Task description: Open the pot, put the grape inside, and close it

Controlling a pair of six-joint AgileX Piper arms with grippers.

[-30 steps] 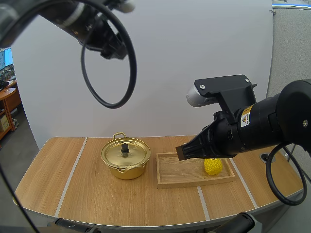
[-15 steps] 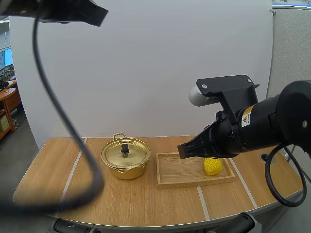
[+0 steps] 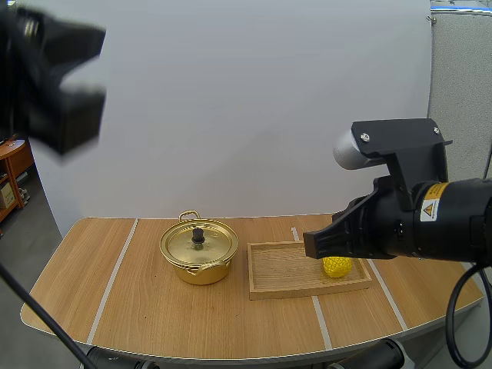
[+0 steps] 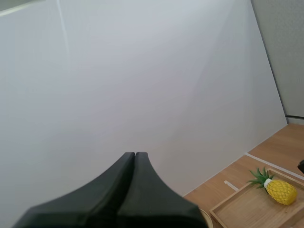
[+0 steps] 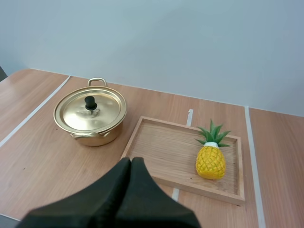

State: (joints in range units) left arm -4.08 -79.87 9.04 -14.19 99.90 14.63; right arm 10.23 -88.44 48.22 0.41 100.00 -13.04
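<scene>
Lying in the tray [image 5: 164, 149] right of the lidded pot [image 5: 91, 118], the pineapple [image 5: 211, 162] points its leaves away from the right gripper [image 5: 131, 160], closed, empty and nearer; the left gripper [image 4: 135, 155], closed too, is high above the pot.

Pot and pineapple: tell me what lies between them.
A strip of table, then the rim and bare floor of the wooden tray, in the right wrist view.

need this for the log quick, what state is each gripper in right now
left gripper: shut, holding nothing, raised well above the table.
right gripper: shut, holding nothing, above the table in front of the wooden tray.
</scene>
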